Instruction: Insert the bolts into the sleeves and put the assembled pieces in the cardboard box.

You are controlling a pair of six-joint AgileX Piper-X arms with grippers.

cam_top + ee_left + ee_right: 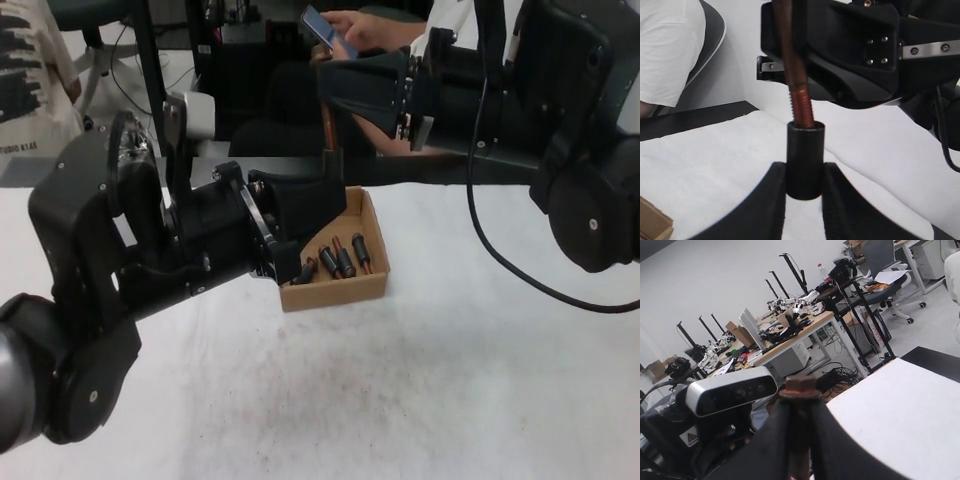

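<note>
The left gripper [805,186] squeezes a black sleeve [805,155]. The right gripper [799,432] pinches a bolt [798,95], its tip in the sleeve. A box [335,291] sits near the table's [450,380] far edge

R end effector [794,60] blk (silver screws [870,62], cable [945,145]).

Bright, even light; faint soft shadow on bench [450,400].

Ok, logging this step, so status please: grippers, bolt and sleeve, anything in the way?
Left gripper shut on sleeve, upright. Right gripper shut on bolt, threaded tip in sleeve mouth. Nothing blocking; cardboard box close by.
</note>
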